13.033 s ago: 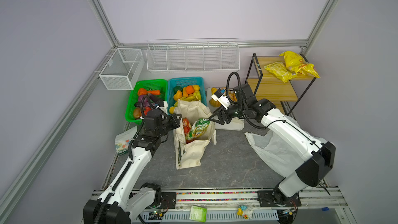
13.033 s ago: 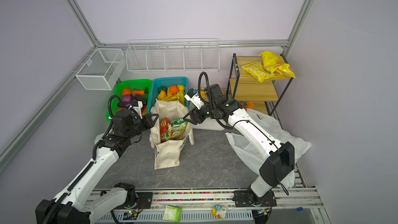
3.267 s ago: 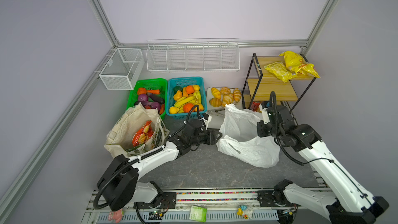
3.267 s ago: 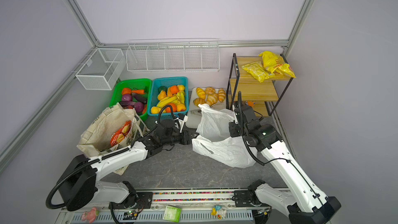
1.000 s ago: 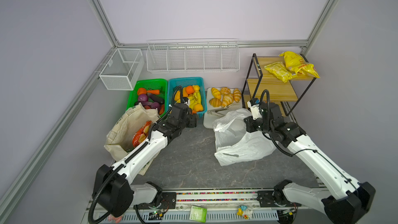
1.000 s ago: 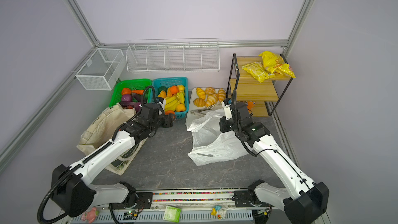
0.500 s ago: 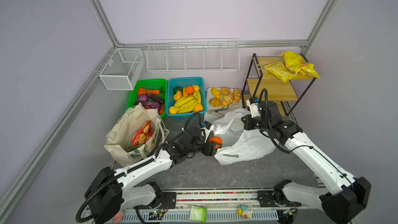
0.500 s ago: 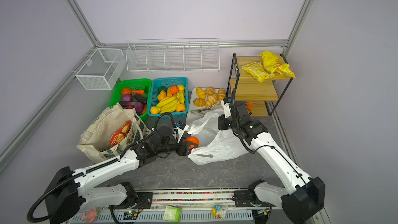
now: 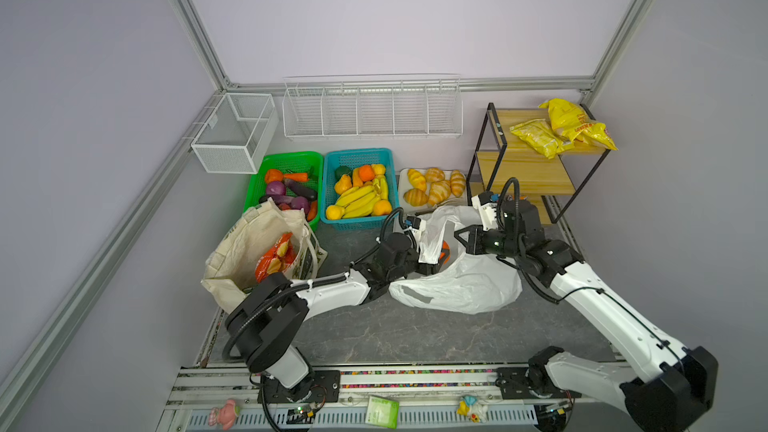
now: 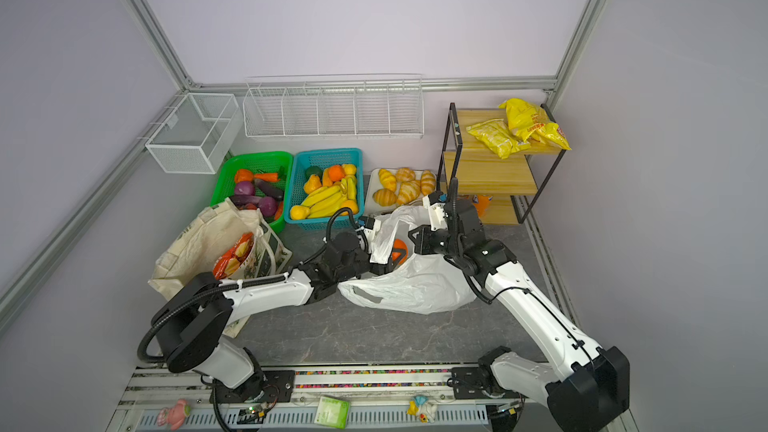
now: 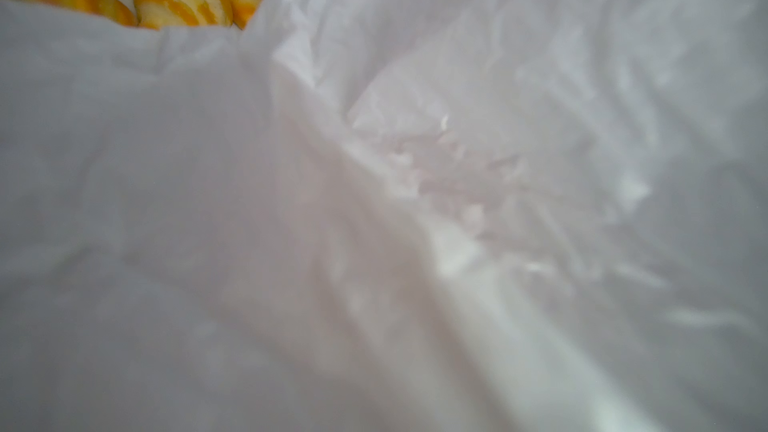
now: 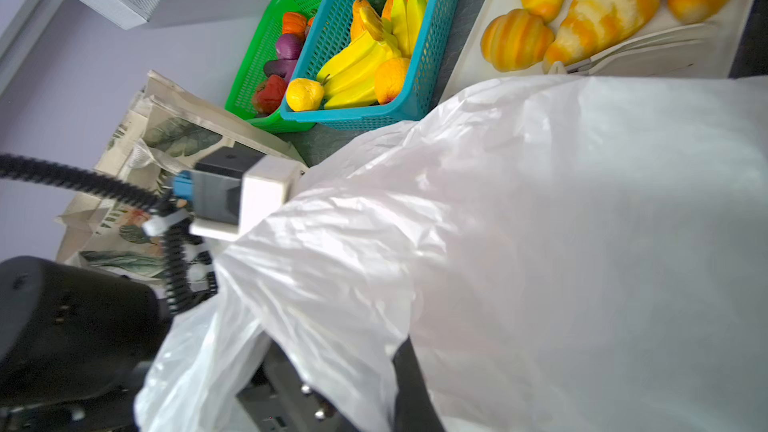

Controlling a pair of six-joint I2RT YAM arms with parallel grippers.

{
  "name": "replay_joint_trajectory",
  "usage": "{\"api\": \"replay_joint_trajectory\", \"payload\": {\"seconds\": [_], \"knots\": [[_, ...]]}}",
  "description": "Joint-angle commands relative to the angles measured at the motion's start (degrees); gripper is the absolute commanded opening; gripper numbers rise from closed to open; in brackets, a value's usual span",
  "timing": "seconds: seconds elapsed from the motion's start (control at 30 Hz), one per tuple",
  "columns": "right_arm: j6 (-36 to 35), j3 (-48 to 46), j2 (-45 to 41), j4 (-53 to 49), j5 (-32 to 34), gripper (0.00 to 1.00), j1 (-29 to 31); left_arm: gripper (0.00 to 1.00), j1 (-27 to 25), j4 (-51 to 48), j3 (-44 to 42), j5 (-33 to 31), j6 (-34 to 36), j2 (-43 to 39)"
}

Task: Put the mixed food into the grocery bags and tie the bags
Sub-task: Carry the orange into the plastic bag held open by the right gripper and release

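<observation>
The white plastic carrier bag (image 9: 461,288) (image 10: 411,284) lies mid-table with its mouth held up. My right gripper (image 9: 460,239) (image 10: 414,241) is shut on its upper rim; plastic drapes over its dark fingers (image 12: 409,384). My left gripper (image 9: 434,260) (image 10: 387,263) reaches into the mouth, shut on an orange toy fruit (image 9: 445,250) (image 10: 400,249), half hidden by a plastic flap. The left wrist view shows mostly white plastic (image 11: 374,201). The cream canvas tote (image 9: 249,243) (image 10: 199,238) stands at the left with a red snack packet (image 9: 274,257) (image 10: 232,255) inside.
Behind the bags stand a green basket (image 9: 286,156) of vegetables, a blue basket (image 9: 357,152) of fruit and a white tray (image 9: 401,191) of croissants (image 9: 434,189). A wooden shelf (image 9: 523,168) at the back right carries yellow packets (image 9: 561,130). Wire baskets (image 9: 370,114) hang on the wall.
My left arm swung from the blue basket down to the plastic bag with the orange fruit and pushed it into the bag's mouth. My right gripper kept hold of the rim.
</observation>
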Motion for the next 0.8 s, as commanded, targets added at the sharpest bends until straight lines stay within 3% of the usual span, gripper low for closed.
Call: {"api": "replay_joint_trajectory", "payload": {"seconds": [0.0, 0.4, 0.67, 0.77], "knots": [[3.6, -0.9, -0.7, 3.8, -2.9, 0.06, 0.3, 0.77, -0.7, 2.5, 2.4, -4.5, -1.0, 2.0], [3.1, -1.5, -1.7, 3.1, 0.6, 0.06, -0.7, 0.88, 0.3, -6.2, 2.2, -0.6, 6.1, -0.8], [0.4, -2.1, -1.4, -2.0, 4.0, 0.06, -6.0, 0.85, 5.0, -9.9, -8.0, 12.3, 9.0, -14.6], [0.4, -2.6, -1.2, -1.7, 3.1, 0.06, -7.4, 0.84, 6.1, -14.2, -11.2, 8.3, 8.0, -19.9]]}}
